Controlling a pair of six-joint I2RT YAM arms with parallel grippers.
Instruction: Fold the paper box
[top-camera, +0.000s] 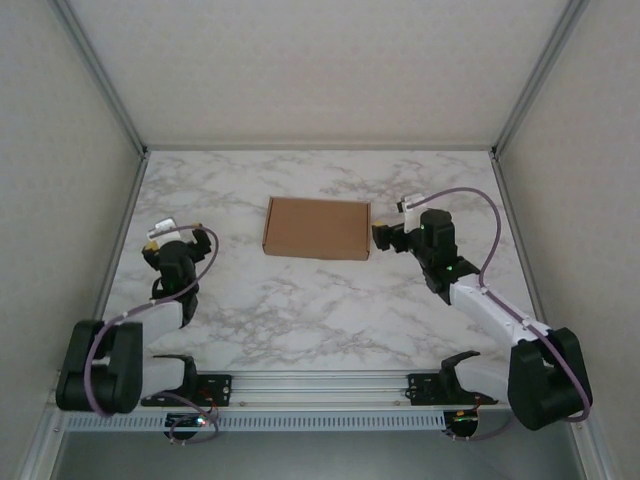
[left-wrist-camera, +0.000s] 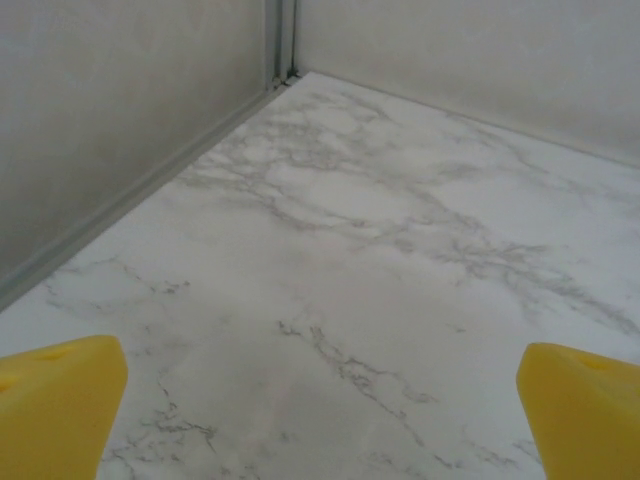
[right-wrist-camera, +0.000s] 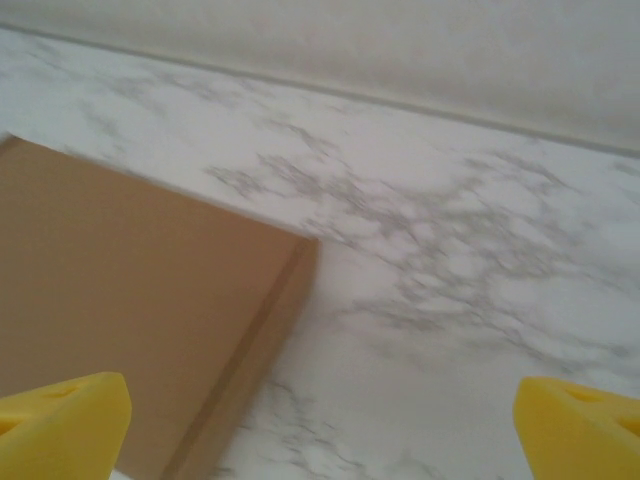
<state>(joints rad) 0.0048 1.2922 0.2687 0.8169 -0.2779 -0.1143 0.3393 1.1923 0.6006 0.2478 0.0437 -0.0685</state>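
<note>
Top external view is showing the paper box (top-camera: 317, 228) lying flat and closed in the middle of the marble table (top-camera: 300, 310), its long axis running left to right. The right gripper (top-camera: 380, 238) is standing just beside its right end and the left gripper (top-camera: 180, 235) well apart to its left, both with fingers spread wide.

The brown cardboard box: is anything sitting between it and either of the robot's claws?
Nothing visible does. The flat brown cardboard box lies alone on the white marble table. The open right gripper sits just beside its right edge; the open left gripper is farther off, with bare marble between.
</note>
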